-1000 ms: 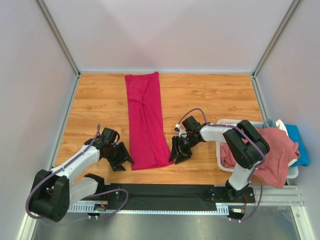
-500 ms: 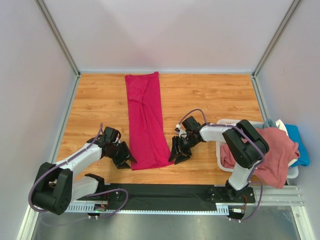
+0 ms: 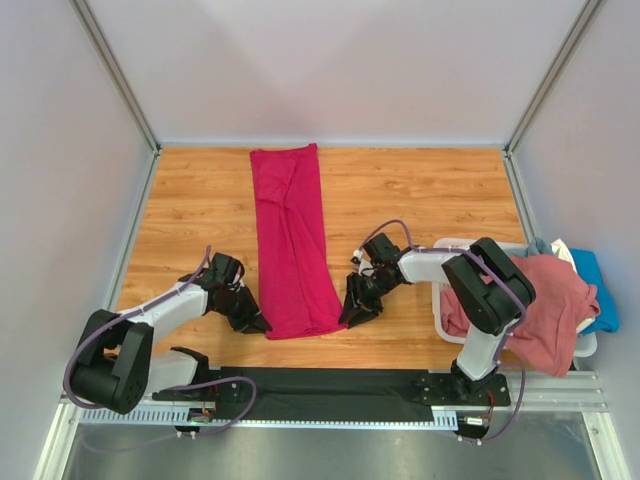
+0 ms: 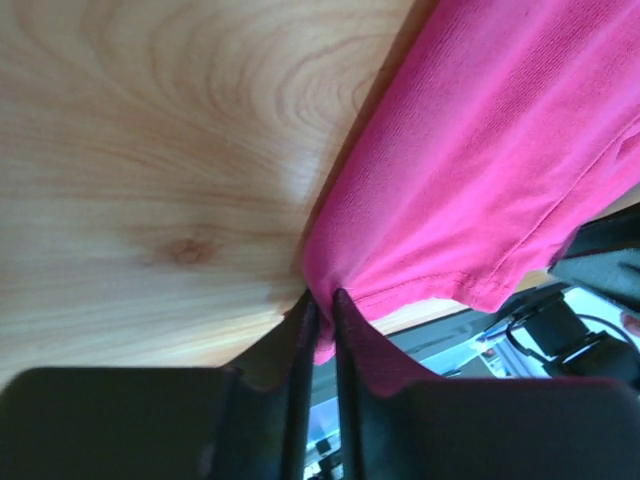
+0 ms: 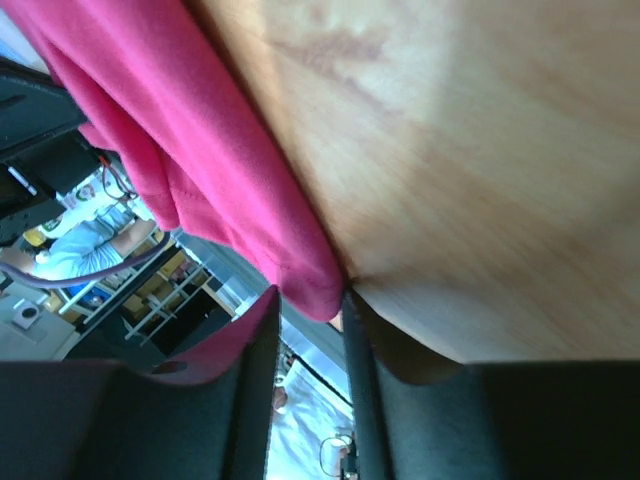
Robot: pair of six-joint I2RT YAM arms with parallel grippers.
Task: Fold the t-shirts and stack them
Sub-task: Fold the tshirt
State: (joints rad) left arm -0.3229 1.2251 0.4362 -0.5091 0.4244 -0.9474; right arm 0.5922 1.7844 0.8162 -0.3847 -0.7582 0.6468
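A magenta-red t-shirt (image 3: pixel 290 240), folded into a long narrow strip, lies on the wooden table from the back edge toward the front. My left gripper (image 3: pixel 252 322) is at its near left corner. In the left wrist view the shirt (image 4: pixel 480 150) has that corner pinched between the nearly closed jaws of the gripper (image 4: pixel 322 300). My right gripper (image 3: pixel 352 315) is at the near right corner. In the right wrist view the shirt's (image 5: pixel 200 130) corner sits between the parted jaws of the gripper (image 5: pixel 310 300).
A white lattice basket (image 3: pixel 455 243) stands at the right edge, with a dusty pink t-shirt (image 3: pixel 545 300) draped over it. Blue (image 3: pixel 600 290) and whitish (image 3: pixel 560 250) cloth show behind it. Grey walls enclose the table on three sides.
The left gripper moved right to the shirt's near left corner and closed on it. The right gripper's jaws narrowed round the near right corner. The shirt has not moved.
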